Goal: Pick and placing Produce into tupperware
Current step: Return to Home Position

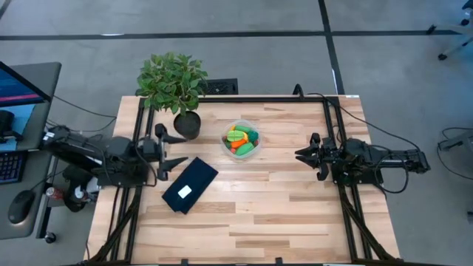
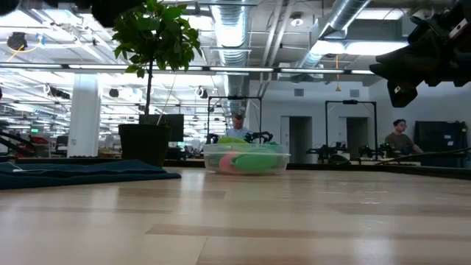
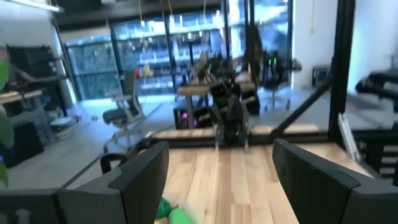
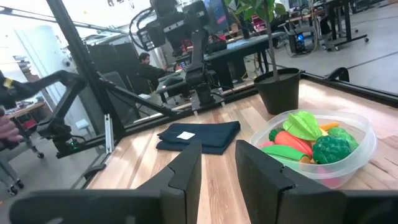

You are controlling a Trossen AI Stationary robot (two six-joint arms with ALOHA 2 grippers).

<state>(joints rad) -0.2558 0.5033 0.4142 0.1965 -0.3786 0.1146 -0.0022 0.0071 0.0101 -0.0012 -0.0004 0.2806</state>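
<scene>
Both arms sit at the table's edges and the tupperware stands between them on the far half of the table, clear of either pincer. The left pincer hovers at the left side, fingers spread wide apart and holding nothing, pointing across toward the container, which lies a little to its right and slightly farther off. The right pincer hangs at the right side, well apart from the container, its fingers separated by only a narrow gap, also empty. Now the container itself: round, clear-walled, upright, lid off, and the produce is heaped inside it. From the right wrist view you can pick out a knobbly green piece, a flat green ridged one on top, an orange piece across the middle and a smooth green oblong beneath, with something pink-red low against the wall. Just to the container's left stands a potted plant, and nearer, left of centre, lies a dark folded cloth with a white label.
</scene>
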